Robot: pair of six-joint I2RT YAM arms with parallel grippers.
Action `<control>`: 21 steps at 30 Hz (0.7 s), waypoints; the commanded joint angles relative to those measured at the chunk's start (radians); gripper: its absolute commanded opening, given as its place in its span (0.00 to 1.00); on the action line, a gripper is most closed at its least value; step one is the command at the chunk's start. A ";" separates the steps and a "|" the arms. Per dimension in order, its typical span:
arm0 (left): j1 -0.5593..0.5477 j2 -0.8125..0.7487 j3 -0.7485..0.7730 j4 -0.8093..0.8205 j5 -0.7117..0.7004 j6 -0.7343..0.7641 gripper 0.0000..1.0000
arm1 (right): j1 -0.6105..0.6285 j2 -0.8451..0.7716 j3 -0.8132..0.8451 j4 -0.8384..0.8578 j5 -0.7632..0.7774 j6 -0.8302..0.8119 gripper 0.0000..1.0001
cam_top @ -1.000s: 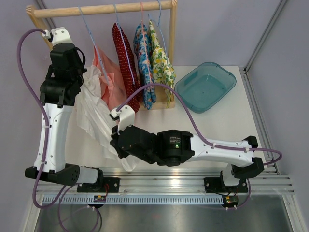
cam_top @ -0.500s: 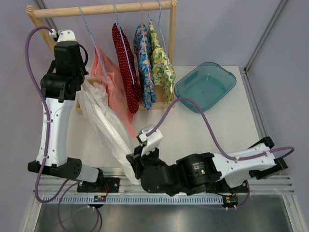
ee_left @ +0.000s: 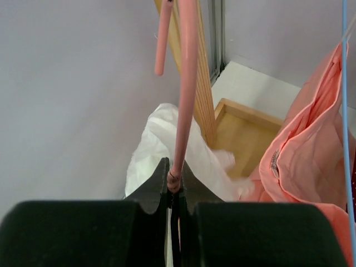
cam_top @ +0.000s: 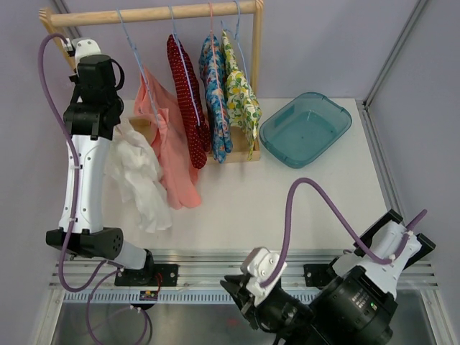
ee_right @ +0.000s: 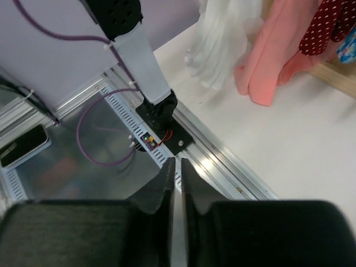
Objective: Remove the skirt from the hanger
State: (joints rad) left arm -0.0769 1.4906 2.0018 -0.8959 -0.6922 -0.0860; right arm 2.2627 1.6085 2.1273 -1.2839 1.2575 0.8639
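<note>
**Figure. Skirt removal, stage uncertain.** The white skirt (cam_top: 144, 183) hangs in a slack bunch directly below the jaws of the left gripper (ee_left: 174, 177). Its lower folds appear to rest on the table (cam_top: 302, 194).

The left jaws are clamped on the stem of the pink hanger (ee_left: 184, 83). The stem rises straight up from between them and ends in a hook above, and in the wrist view that hook catches on nothing visible. The lower part of the hanger, where the skirt would attach, lies beneath the fingers and is hidden. An observer therefore cannot tell whether the cloth is free or fastened.

To the right of the left jaws hangs a peach garment (cam_top: 172, 151), just beside the skirt. Beyond it hang the other clothes on the wooden rack (cam_top: 151, 13). A teal basin (cam_top: 305, 128) sits well apart, farther right.

The right gripper (ee_right: 175, 167) is high at the near edge of the table, its jaws together with nothing between them. The skirt lies well ahead of those jaws in its own view.

**Progress (a judgement).** The hanger seems to be off the rail and the skirt is loosely drooping, so the first part looks done. What remains is to confirm, or finish, parting the skirt from the hanger. That probably needs the idle right gripper to take the cloth.
</note>
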 commanded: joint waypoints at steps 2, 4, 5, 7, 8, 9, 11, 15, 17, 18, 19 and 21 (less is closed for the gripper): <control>0.005 -0.075 -0.078 0.353 -0.076 0.009 0.00 | 0.091 -0.050 -0.041 0.040 -0.027 -0.061 0.07; -0.023 -0.136 -0.149 0.385 -0.073 0.032 0.00 | 0.081 -0.102 -0.128 0.271 0.031 -0.239 0.00; -0.029 -0.151 -0.158 0.376 -0.058 0.010 0.00 | 0.058 -0.128 -0.174 0.369 0.036 -0.378 0.00; -0.046 -0.171 -0.138 0.330 -0.037 -0.011 0.00 | 0.017 -0.214 -0.334 0.597 -0.013 -0.475 0.00; -0.069 -0.190 -0.126 0.315 -0.027 -0.017 0.00 | -0.039 -0.240 -0.378 0.638 -0.048 -0.489 0.00; -0.076 -0.196 -0.098 0.293 -0.026 -0.017 0.00 | -0.073 -0.283 -0.454 0.670 -0.091 -0.490 0.31; -0.099 -0.207 -0.069 0.269 -0.020 -0.018 0.00 | -0.121 -0.305 -0.521 0.754 -0.153 -0.503 0.82; -0.138 -0.240 -0.018 0.193 -0.007 -0.075 0.00 | -0.319 -0.239 -0.514 0.756 -0.233 -0.537 1.00; -0.162 -0.259 -0.032 0.190 0.006 -0.104 0.00 | -0.367 -0.196 -0.480 0.814 -0.260 -0.624 1.00; -0.172 -0.263 -0.032 0.181 0.010 -0.112 0.00 | -0.386 -0.152 -0.434 0.833 -0.268 -0.649 0.99; -0.188 -0.262 -0.029 0.173 0.011 -0.119 0.00 | -0.431 -0.127 -0.406 0.850 -0.274 -0.669 0.99; -0.204 -0.256 -0.009 0.137 0.014 -0.141 0.00 | -0.475 -0.060 -0.327 0.862 -0.292 -0.719 0.99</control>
State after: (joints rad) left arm -0.2569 1.2308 1.9503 -0.7589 -0.7033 -0.1719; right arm 1.8378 1.4822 1.6989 -0.5404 1.0210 0.2646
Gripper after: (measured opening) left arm 0.050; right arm 0.993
